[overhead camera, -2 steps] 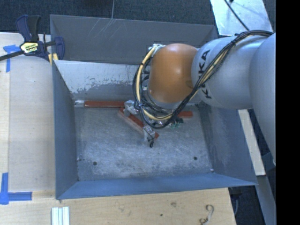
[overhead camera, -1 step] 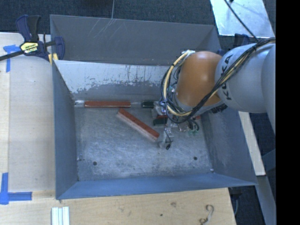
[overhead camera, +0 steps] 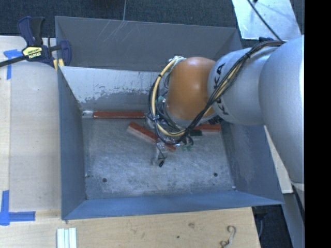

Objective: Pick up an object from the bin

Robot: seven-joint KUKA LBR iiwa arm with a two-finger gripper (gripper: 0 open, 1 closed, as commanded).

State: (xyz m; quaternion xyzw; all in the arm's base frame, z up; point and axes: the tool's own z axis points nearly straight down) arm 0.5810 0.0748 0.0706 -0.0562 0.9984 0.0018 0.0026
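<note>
Your pincer (overhead camera: 161, 158) hangs low over the middle of the bin (overhead camera: 72, 138). You cannot tell how far open it is or whether it holds anything. The short red-brown stick (overhead camera: 139, 131) lies just up-left of it, slanting down-right under the wrist. The arm (overhead camera: 258, 81) enters from the right, bent downward.

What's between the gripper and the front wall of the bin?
Nothing. In the camera view, the bin floor from the gripper down to the front wall is bare grey metal.
</note>
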